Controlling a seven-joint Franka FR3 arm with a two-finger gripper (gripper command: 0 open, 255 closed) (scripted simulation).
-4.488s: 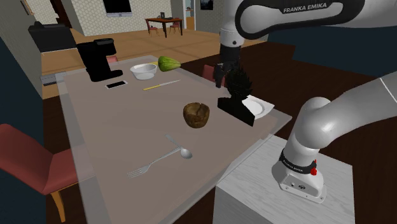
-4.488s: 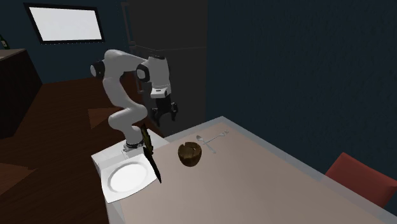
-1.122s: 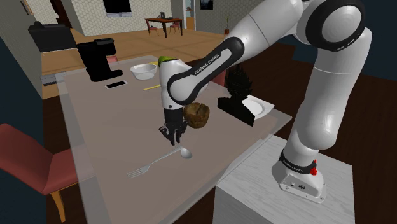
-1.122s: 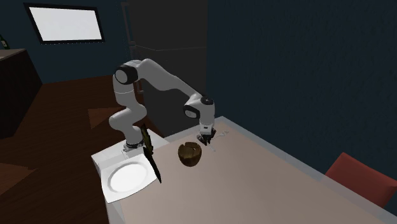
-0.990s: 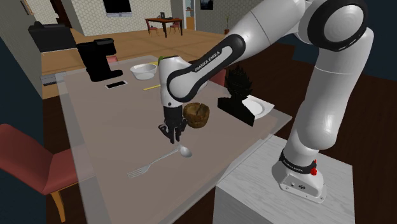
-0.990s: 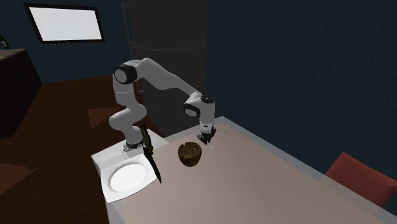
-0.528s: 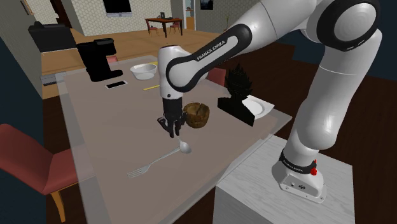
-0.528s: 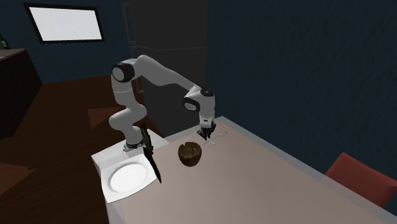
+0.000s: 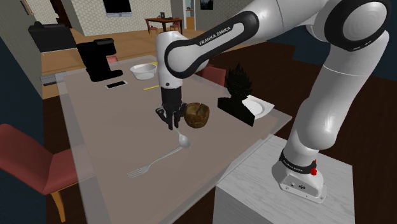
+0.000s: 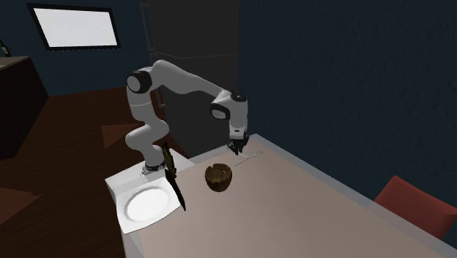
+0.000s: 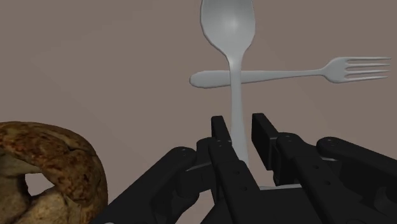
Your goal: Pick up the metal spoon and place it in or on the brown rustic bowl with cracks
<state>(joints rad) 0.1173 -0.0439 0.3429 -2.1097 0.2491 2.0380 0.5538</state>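
My black gripper [image 9: 172,124] hangs over the table just beside the brown cracked bowl [image 9: 197,114], shut on the handle of the metal spoon [image 9: 183,140]. The spoon's bowl end points down and away from the fingers, clear of the tabletop. In the wrist view the fingers [image 11: 219,137] clasp the thin handle, with the spoon [image 11: 229,25] stretching out ahead of the gripper [image 11: 240,124] and the brown bowl [image 11: 44,165] close to one side. In the second exterior view the gripper [image 10: 236,149] is above and just behind the bowl [image 10: 218,178].
A metal fork [image 9: 153,163] lies on the table below the spoon, also seen as the fork [image 11: 292,73]. Farther back stand a black coffee machine [image 9: 98,58], a white bowl [image 9: 144,70] and a phone [image 9: 116,84]. A black spiky ornament [image 9: 236,95] and white plate [image 9: 257,106] sit past the brown bowl.
The gripper has risen and shifted slightly toward the brown bowl, carrying the spoon up off the table. The fork stays where it lay.
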